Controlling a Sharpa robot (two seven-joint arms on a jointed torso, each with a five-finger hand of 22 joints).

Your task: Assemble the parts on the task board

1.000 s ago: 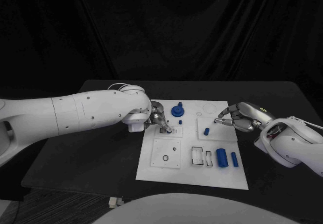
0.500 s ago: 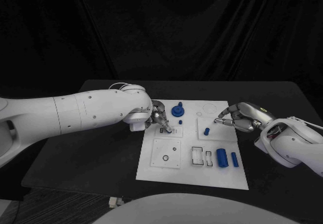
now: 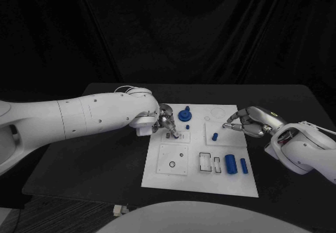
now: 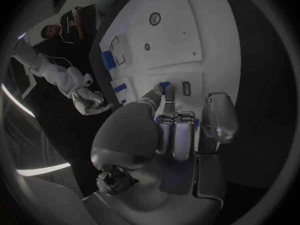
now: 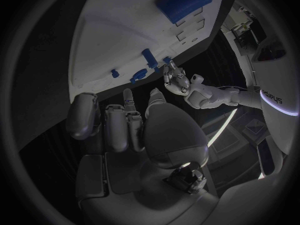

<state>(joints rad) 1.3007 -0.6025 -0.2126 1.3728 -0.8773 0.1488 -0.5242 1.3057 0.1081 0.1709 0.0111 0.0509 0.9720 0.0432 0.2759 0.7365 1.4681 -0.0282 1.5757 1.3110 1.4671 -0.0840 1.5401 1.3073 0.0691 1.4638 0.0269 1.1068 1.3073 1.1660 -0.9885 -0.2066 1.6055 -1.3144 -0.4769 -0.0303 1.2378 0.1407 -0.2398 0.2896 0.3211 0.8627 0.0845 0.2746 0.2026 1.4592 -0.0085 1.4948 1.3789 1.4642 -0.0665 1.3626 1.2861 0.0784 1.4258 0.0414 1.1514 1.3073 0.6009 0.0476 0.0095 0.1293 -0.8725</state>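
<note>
Blue small peg (image 3: 188,127) stands upright just right of my left hand (image 3: 165,122), over the white task board (image 3: 183,177).
Left fingertips look pinched there, on what I cannot tell; my right hand (image 3: 249,122) hangs curled, holding nothing.

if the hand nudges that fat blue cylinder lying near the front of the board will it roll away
Probably yes: the blue cylinder lies on its side on the flat task board, so a sideways push could roll it. It looks rigid and smooth, so possibly slippery to grasp. Its weight can't be judged.

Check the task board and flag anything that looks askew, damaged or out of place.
Nothing stands out. The task board lies flat, blue parts rest on it undamaged, and the left robot hand works at a small slot block.
</note>
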